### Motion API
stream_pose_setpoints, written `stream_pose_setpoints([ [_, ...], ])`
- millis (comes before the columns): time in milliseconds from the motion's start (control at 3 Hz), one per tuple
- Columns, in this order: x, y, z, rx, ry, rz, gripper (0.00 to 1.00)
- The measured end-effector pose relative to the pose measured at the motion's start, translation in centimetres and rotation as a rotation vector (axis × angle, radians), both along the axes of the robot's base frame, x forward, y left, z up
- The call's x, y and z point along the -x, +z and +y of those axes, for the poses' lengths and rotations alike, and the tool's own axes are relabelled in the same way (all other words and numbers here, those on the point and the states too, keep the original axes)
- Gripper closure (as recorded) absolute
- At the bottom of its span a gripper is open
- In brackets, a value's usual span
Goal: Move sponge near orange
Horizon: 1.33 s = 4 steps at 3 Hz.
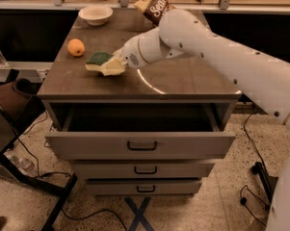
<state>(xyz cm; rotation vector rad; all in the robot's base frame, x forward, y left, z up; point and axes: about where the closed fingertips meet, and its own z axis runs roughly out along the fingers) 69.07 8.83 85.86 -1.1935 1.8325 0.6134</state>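
Now the carry step is well along: the robot's white two-finger gripper hangs close to the small round smooth orange fruit, on the camera's right of it and a little nearer the viewer, and its fingers are clamped onto the small rectangular sponge with a pale yellow foam body and dark green scrub top. The sponge sticks out of the gripper toward the orange, green side up, near the fruit but with a clear strip of the brown wooden cabinet top between them. Whether the sponge's underside is touching the wood or sits just above it, I cannot tell from here. Beyond the orange, toward the back edge, stands a white round bowl, and well off to the orange's right at the back, partly behind the arm, is the brown and cream snack bag. Below and in front of the orange, the grey top drawer stands pulled open. By my reading the sponge is nearly where it belongs, so the next move calls for a short, gentle lowering onto the wood beside the orange, then a release without nudging the fruit, which looks ready to roll at any bump.
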Motion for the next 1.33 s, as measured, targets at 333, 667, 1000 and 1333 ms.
stream_pose_setpoints([
  [333,0.54,-0.59,3.21,-0.018,0.074,0.008,1.00],
  [667,0.59,-0.70,3.35,-0.017,0.076,0.010,0.82],
  [1000,0.66,-0.81,3.53,-0.017,0.079,0.012,0.59],
  [1333,0.73,-0.92,3.76,-0.017,0.083,0.014,0.35],
])
